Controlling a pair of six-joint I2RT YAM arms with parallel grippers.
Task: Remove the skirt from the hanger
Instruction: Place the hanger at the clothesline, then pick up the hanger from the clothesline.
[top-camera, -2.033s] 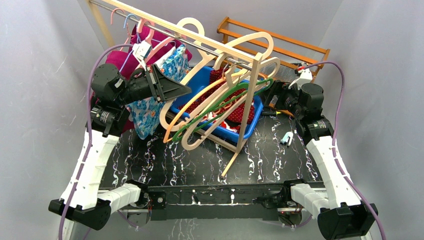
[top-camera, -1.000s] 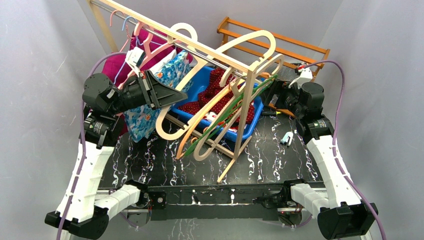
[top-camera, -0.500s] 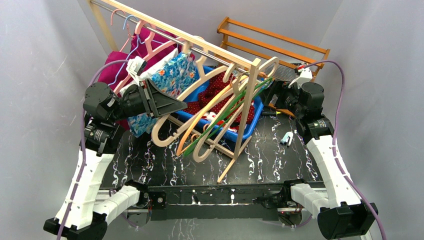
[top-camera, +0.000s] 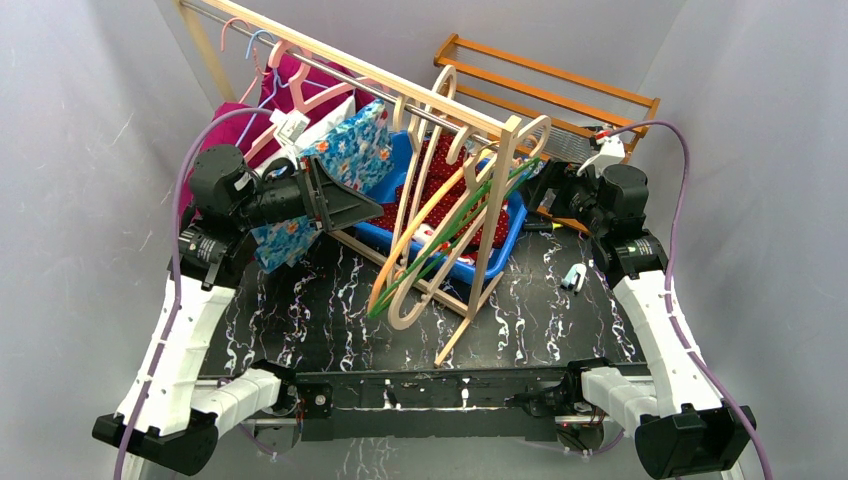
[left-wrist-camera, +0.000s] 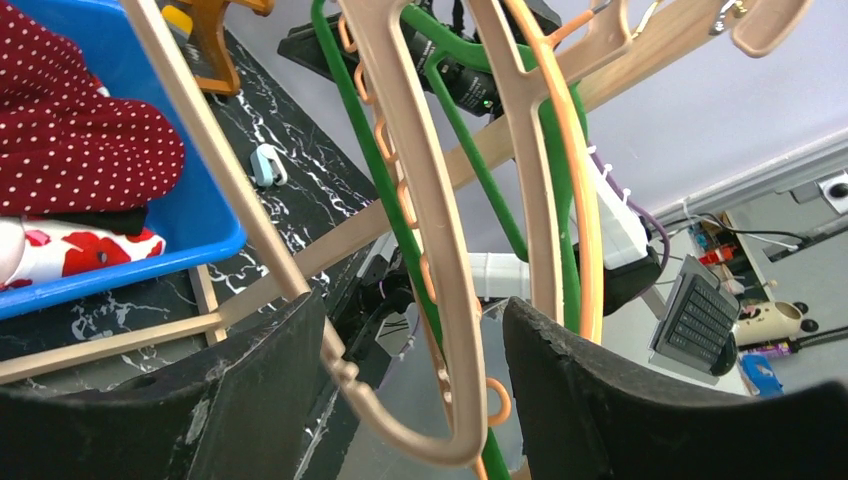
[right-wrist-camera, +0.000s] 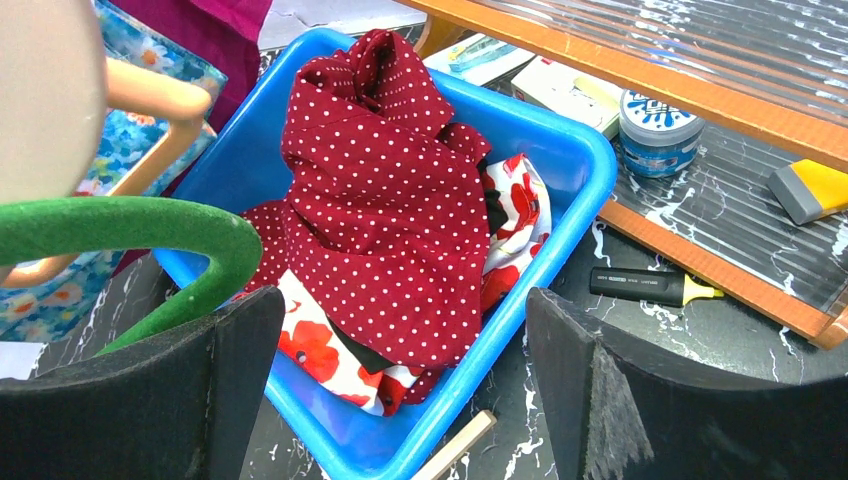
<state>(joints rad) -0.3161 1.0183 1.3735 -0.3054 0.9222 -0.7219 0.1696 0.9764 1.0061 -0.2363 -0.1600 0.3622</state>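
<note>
While my left end effector hangs jaws-apart beside the floral skirt hanging at ten o'clock, I'd pinch cloth, not the tan hanger; right end effector gapes, empty.

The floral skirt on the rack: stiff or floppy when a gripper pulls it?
Probably floppy: the floral skirt hangs in soft folds. Likely light, being thin cloth. It may swing under the rack bar if pushed.
</note>
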